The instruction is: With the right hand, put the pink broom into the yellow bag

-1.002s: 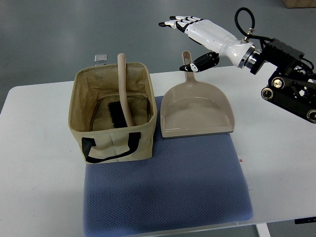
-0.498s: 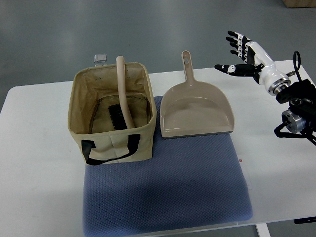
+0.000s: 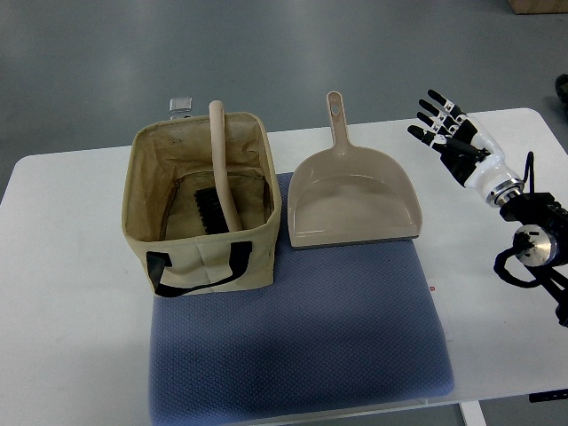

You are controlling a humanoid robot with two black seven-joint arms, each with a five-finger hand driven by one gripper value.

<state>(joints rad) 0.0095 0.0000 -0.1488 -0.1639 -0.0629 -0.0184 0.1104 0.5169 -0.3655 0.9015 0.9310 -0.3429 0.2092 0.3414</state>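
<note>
I see the blue mat (image 3: 302, 346) under the bag and dustpan. The broom (image 3: 220, 169) stands inside the bag (image 3: 202, 209), beside the dustpan (image 3: 353, 200). My right hand (image 3: 454, 138) has withdrawn rightward, fingers spread, empty: placement looks complete.

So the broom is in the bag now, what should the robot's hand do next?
Probably just pull the right hand back to rest. The broom already stands in the bag, bristles down, and the hand is open and empty, off to the right of the dustpan.
</note>
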